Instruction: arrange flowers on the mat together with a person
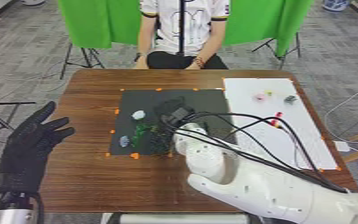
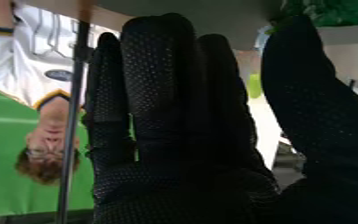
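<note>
In the head view, the right hand [image 1: 169, 107] is hovering over or resting on the black mat [image 1: 149, 100]; which, I cannot tell. Just to its left, a white bloom [image 1: 138, 114] is lying on the mat, with green stems [image 1: 140, 133] and a pale blue bloom [image 1: 124, 141] nearer the robot. To the hand's right, beyond the cables, a white sheet [image 1: 246, 85] is carrying a pink bloom [image 1: 260, 97], a dark grey-green piece [image 1: 290, 99] and a red piece [image 1: 276, 120]. The left hand [image 1: 33, 137] is waiting well apart, beside the counter [image 1: 91, 175], its fingers loosely extended. The arrangement is seemingly partway along: some flowers are forming a group on the mat, while those on the sheet are probably waiting their turn.

In the right wrist view, the right hand is keeping its fingers straight and its thumb apart. A green piece [image 2: 340, 11] is showing near the thumb's tip; whether they are touching, I cannot tell.
</note>
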